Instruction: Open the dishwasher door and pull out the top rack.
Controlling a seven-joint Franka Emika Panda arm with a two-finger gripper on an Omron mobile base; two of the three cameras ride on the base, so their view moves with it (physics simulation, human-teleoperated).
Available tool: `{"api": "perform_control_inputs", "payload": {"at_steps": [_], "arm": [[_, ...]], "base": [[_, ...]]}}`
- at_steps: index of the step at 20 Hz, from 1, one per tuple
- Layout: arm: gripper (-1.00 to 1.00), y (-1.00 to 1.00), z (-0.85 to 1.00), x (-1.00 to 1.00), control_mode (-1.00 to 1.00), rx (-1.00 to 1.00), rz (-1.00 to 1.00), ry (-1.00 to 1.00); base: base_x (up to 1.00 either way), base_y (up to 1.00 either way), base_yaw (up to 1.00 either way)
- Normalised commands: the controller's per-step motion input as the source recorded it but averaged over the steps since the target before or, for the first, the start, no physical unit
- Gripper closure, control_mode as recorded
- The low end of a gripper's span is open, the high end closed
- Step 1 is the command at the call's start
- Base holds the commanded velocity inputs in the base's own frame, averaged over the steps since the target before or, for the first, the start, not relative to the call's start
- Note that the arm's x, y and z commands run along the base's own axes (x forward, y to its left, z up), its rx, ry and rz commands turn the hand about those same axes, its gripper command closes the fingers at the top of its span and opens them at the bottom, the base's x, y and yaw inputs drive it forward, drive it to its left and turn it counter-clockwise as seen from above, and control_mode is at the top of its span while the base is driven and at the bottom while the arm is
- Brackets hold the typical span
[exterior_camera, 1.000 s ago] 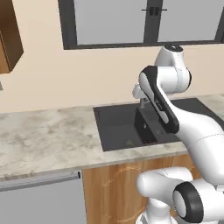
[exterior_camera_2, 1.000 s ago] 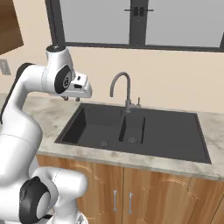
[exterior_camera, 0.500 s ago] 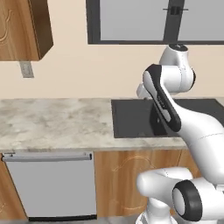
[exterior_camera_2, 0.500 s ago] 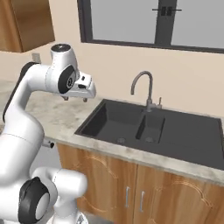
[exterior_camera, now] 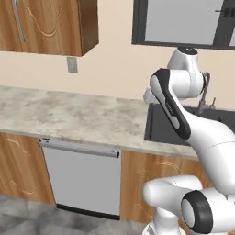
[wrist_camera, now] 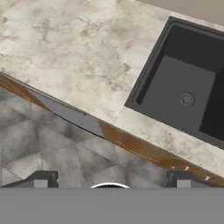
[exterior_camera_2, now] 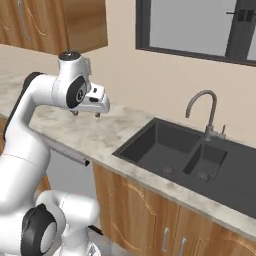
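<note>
The dishwasher door (exterior_camera: 82, 181) is a flat grey panel under the marble counter (exterior_camera: 59, 114), standing shut, with its silver bar handle (exterior_camera: 78, 149) along the top. From the right base view, the door (exterior_camera_2: 67, 172) and handle (exterior_camera_2: 65, 150) show partly behind my arm. My gripper (exterior_camera_2: 85, 113) hovers open above the counter, well above the door and nearer the sink. In the hand view the fingertips (wrist_camera: 41, 178) stand wide apart with nothing between them, and the door's top edge (wrist_camera: 72, 116) lies below. The top rack is hidden behind the shut door.
A black double sink (exterior_camera_2: 185, 155) with a curved faucet (exterior_camera_2: 205, 107) lies right of the dishwasher. Wooden cabinet doors (exterior_camera: 18, 170) flank the grey panel. An upper wooden cabinet (exterior_camera: 46, 23) hangs over the counter, with a wall outlet (exterior_camera: 72, 64) below it.
The whole picture has shifted right as the base turned left. The dishwasher now stands in front of the left base camera. The arm keeps its pose.
</note>
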Motion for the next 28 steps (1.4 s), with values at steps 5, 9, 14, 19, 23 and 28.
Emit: {"api": "perform_control_inputs", "payload": {"at_steps": [5, 9, 14, 19, 23, 28], "arm": [[-1.00, 0.00, 0.00, 0.00, 1.00, 0.00, 0.00, 0.00], [-1.00, 0.00, 0.00, 0.00, 1.00, 0.00, 0.00, 0.00], [-1.00, 0.00, 0.00, 0.00, 1.00, 0.00, 0.00, 0.00], [-1.00, 0.00, 0.00, 0.00, 1.00, 0.00, 0.00, 0.00], [-1.00, 0.00, 0.00, 0.00, 1.00, 0.00, 0.00, 0.00], [-1.00, 0.39, -0.58, 0.02, -1.00, -0.16, 0.10, 0.10]], "base": [[0.42, -0.33, 0.35], [0.61, -0.34, 0.27], [0.08, -0.55, 0.33], [0.00, -0.65, 0.54], [0.19, -0.20, 0.25], [0.00, 0.00, 0.00]]}}
